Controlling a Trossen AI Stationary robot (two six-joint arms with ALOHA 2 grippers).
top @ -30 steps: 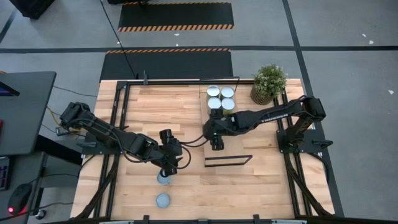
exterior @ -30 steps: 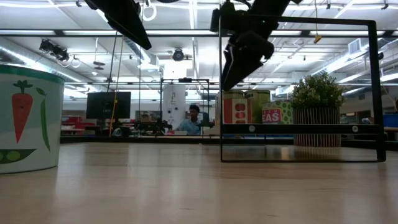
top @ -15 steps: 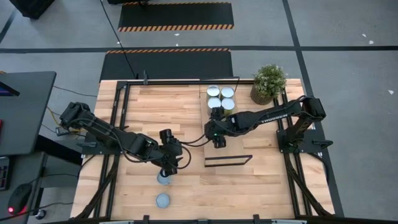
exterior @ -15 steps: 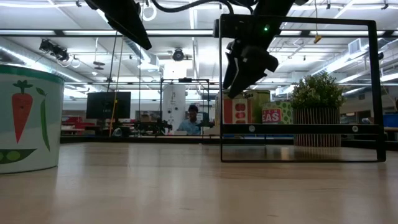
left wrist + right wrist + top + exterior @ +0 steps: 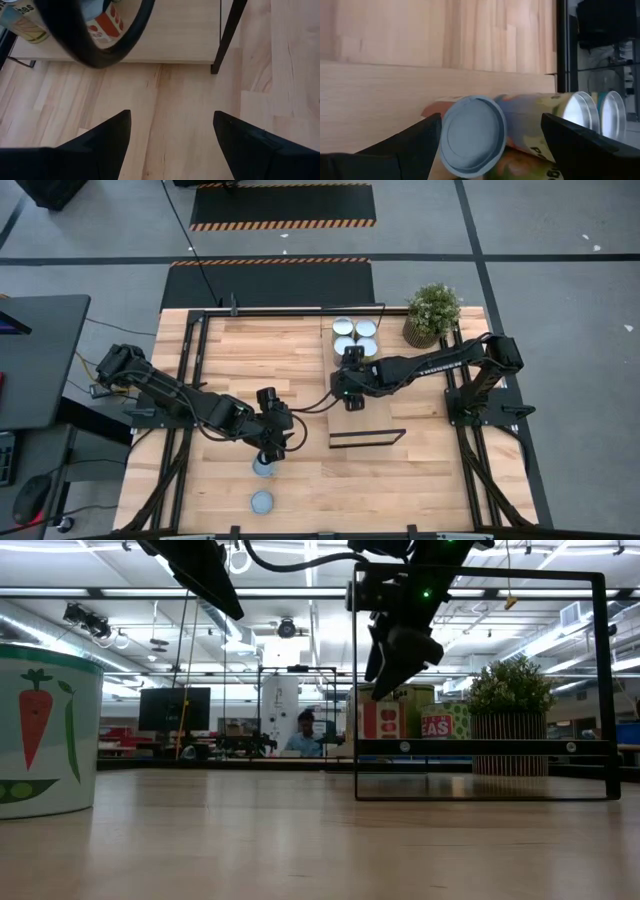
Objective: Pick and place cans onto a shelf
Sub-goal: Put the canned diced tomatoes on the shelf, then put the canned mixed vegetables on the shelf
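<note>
Several cans [image 5: 355, 337] stand close together on the far end of the light-wood shelf [image 5: 385, 405]. My right gripper [image 5: 351, 363] is open just in front of them. In the right wrist view its fingers stand on either side of a can with a bluish-grey top [image 5: 472, 135] without touching it, and silver-topped cans [image 5: 580, 115] lie beyond. My left gripper [image 5: 272, 448] is open and empty above the table. One can [image 5: 263, 468] stands just nearer than it and another [image 5: 262, 502] at the near edge. The low view shows a carrot-labelled can [image 5: 45, 730].
A potted green plant [image 5: 433, 313] stands at the far right, beside the shelf. The shelf's thin black wire frame [image 5: 367, 438] rises at its near end and shows as a tall rectangle in the low view [image 5: 480, 747]. Bare tabletop [image 5: 250, 350] lies at the far left.
My right gripper has moved toward the table's far edge, along the shelf toward the group of cans. My left arm and the cans have kept still.
</note>
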